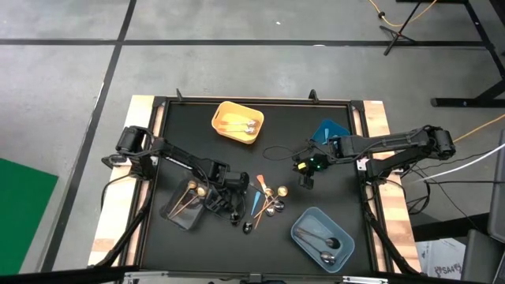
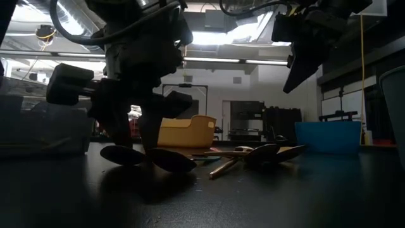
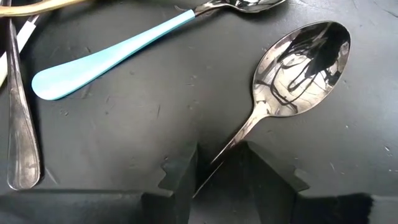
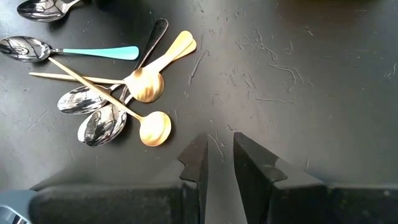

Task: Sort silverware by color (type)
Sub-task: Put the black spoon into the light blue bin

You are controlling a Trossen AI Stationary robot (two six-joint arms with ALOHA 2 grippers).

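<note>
- The left gripper (image 3: 221, 171) is lowered to the black table (image 1: 181, 134), near its front edge, beside the pile of cutlery.
- Its fingers (image 3: 183, 177) are seen spread on both sides of the thin handle of a silver spoon (image 3: 298, 65), which lies flat on the table; a firm grip cannot be told.
- A spoon with a light-blue handle (image 3: 102, 59) is seen just beside it.
- The right gripper (image 4: 217, 162) is held above the bare table, with only a narrow gap between its fingers, and nothing is held in it.
- Gold spoons (image 4: 149, 84) and silver spoons (image 4: 93, 112) are lying crossed in a heap in the middle.
- More cutlery is placed in the yellow bin (image 1: 225, 130), the blue-grey bin (image 1: 304, 237) and the clear bin (image 1: 175, 213).
</note>
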